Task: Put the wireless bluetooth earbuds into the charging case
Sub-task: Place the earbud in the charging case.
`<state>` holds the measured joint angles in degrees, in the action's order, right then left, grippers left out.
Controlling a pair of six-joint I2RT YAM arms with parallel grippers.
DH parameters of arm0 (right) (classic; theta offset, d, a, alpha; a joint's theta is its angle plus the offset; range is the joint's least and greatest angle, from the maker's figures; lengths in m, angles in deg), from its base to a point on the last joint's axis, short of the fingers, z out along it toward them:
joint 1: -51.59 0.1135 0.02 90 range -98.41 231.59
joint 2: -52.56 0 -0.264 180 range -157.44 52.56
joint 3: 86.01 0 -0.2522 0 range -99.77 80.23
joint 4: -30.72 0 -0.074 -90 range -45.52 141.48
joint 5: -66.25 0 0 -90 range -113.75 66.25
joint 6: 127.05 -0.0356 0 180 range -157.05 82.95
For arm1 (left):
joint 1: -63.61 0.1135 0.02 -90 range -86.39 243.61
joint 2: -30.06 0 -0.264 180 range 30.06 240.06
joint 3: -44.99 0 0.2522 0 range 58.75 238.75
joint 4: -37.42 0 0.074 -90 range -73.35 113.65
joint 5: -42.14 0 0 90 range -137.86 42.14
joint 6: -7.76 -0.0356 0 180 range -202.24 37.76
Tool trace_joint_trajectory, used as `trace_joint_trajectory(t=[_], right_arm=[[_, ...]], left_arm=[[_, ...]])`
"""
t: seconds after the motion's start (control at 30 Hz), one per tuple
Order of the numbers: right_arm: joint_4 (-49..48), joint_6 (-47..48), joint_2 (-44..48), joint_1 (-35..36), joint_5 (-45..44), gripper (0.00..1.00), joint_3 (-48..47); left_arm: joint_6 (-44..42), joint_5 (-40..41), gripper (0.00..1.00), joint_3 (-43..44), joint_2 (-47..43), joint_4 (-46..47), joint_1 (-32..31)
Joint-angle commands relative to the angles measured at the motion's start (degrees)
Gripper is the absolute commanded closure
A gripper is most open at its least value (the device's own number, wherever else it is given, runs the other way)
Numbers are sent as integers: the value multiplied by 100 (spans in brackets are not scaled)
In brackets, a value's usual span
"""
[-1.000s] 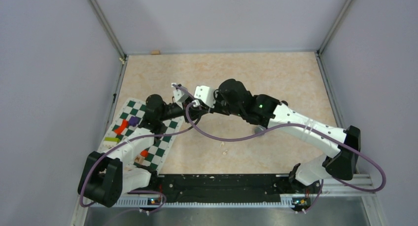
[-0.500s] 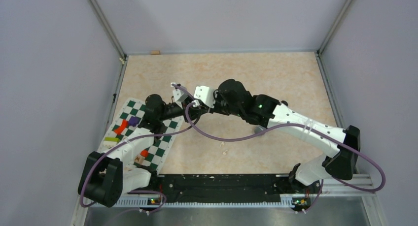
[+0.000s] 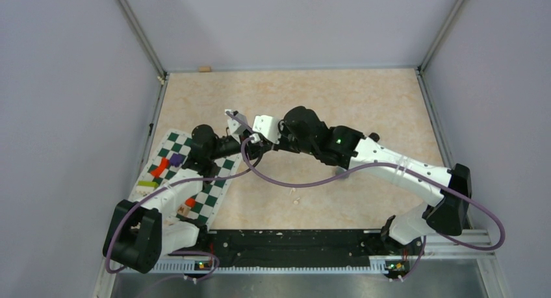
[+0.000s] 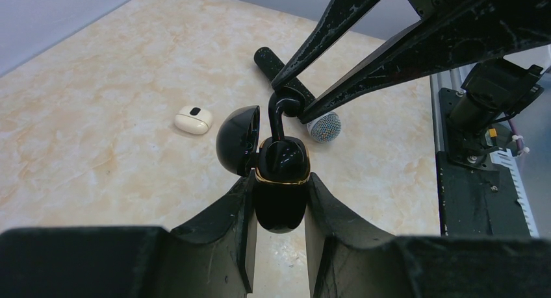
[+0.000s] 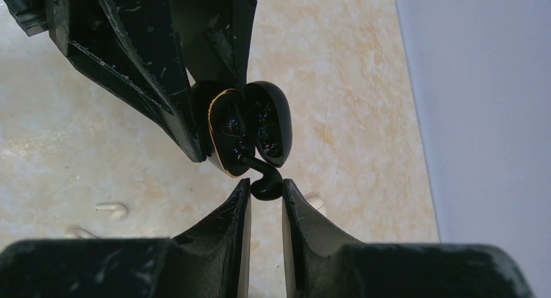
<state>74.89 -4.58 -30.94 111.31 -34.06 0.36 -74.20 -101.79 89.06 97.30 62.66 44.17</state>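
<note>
My left gripper is shut on a glossy black charging case with a gold rim, held above the table with its lid swung open to the left. My right gripper is shut on the head of a black earbud, whose stem reaches into the case's open mouth. In the left wrist view the black earbud stands on the case between the right fingers. White earbuds lie loose on the table below. In the top view both grippers meet mid-table.
A black microphone with a silver head lies on the table behind the case. A small white case sits to its left. A green checkered mat with coloured pieces lies at the left. The black rail runs along the near edge.
The right arm has edged slightly left toward the case. Both grips are unchanged.
</note>
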Motion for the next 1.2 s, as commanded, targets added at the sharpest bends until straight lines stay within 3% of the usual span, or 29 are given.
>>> trace_joint_trajectory(t=[0.0,1.17], right_arm=[[-66,33,-104,234,54,86,-100],[600,-506,-359,320,679,84,-581]], left_arm=[[44,21,100,6,-157,405,2],[-94,382,100,0,-202,290,46]])
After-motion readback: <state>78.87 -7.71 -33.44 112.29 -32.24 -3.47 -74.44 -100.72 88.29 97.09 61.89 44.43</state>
